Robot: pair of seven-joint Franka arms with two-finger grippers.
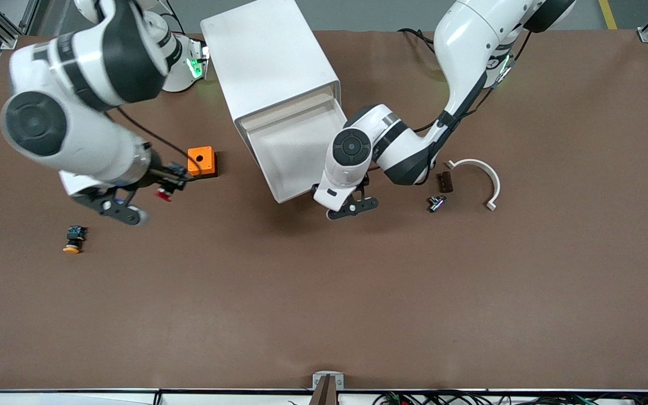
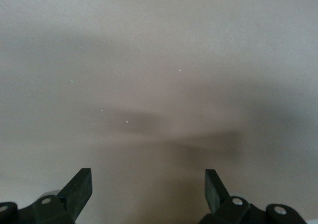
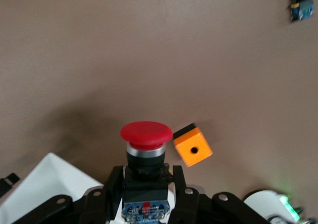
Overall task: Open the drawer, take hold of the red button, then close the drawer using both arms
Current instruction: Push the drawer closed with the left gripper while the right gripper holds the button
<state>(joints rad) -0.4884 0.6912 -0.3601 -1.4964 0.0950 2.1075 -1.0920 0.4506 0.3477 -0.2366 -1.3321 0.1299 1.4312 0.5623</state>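
Note:
The white cabinet (image 1: pixel 270 62) stands at the robots' side of the table with its top drawer (image 1: pixel 293 149) pulled out; the tray looks empty. My right gripper (image 1: pixel 169 181) is shut on the red-capped button (image 1: pixel 162 194) and holds it over the table beside the orange cube. In the right wrist view the gripper (image 3: pixel 147 177) clamps the button's dark body, with the red cap (image 3: pixel 146 133) sticking out past the fingers. My left gripper (image 1: pixel 352 207) is open and empty just in front of the drawer's front, at its corner toward the left arm. In the left wrist view the gripper (image 2: pixel 147 184) faces a pale surface.
An orange cube with a hole (image 1: pixel 201 161) sits beside the cabinet and shows in the right wrist view (image 3: pixel 193 147). An orange-capped button (image 1: pixel 73 239) lies toward the right arm's end. A white curved bracket (image 1: pixel 481 177), a brown piece (image 1: pixel 445 181) and a small metal part (image 1: pixel 436 202) lie toward the left arm's end.

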